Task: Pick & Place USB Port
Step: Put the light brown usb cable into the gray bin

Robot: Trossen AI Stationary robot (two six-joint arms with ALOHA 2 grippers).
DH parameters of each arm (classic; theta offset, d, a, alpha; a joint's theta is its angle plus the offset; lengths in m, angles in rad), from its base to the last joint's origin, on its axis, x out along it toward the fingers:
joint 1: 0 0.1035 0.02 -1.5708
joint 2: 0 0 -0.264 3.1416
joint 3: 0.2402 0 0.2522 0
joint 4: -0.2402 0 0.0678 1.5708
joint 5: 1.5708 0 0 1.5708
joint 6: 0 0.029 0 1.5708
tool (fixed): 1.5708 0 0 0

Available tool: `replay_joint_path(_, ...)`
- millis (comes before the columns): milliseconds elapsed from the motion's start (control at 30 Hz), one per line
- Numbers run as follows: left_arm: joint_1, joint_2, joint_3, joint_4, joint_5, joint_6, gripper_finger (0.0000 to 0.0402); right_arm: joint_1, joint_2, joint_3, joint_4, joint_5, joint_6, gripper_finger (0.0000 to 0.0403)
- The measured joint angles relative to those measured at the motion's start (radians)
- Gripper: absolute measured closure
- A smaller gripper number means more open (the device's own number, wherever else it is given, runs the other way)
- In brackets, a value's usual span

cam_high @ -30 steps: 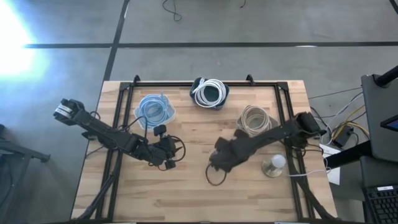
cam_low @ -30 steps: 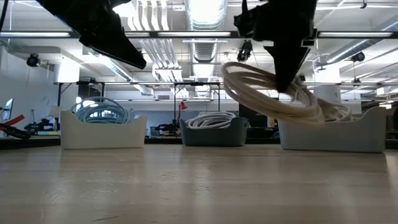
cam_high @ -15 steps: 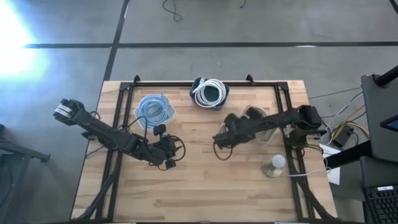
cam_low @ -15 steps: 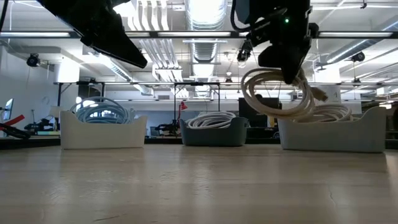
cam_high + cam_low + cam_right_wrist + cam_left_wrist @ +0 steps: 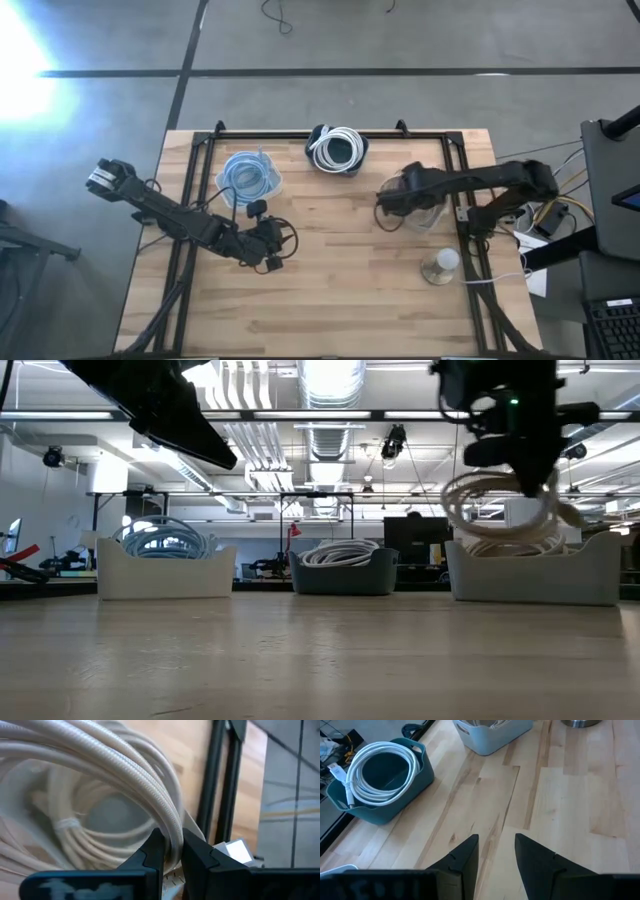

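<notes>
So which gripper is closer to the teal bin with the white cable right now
The right gripper, shut on a beige cable coil above the beige bin, is slightly nearer the teal bin. The open left gripper sits farther toward the table's front.

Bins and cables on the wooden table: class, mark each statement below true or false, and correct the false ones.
1. The right tool is shut on a coiled beige braided cable. True.
2. That cable hangs above the pale grey bin that already holds beige cables. True.
3. The left tool grips a white cable. False: it is open, holds nothing, and hangs over bare wood.
4. The dark teal bin holds a coiled light blue cable. False: it holds a coiled white cable; the light blue cable lies in the white bin.
5. Three bins stand in a row on the table. True.
</notes>
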Motion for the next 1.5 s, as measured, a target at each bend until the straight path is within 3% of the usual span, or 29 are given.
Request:
replay_joint_path(367, 0.000, 0.000, 0.000, 0.003, 0.000, 0.000, 0.0266, 0.001, -0.156, -0.284, 0.023, -0.016, 0.249, 0.0360)
replay_joint_path(667, 0.001, 0.000, 0.000, 0.008, -0.001, 0.000, 0.0266, 0.003, -0.155, -0.392, 0.231, -0.044, 0.221, 0.0356)
replay_joint_path(1233, 0.004, 0.000, 0.000, 0.015, -0.003, 0.011, 0.0266, 0.004, -0.157, -0.371, 0.243, -0.057, 0.138, 0.0277)
replay_joint_path(1500, 0.004, 0.000, 0.000, 0.015, -0.003, 0.019, 0.0266, 0.004, -0.157, -0.303, 0.196, -0.055, 0.127, 0.0257)
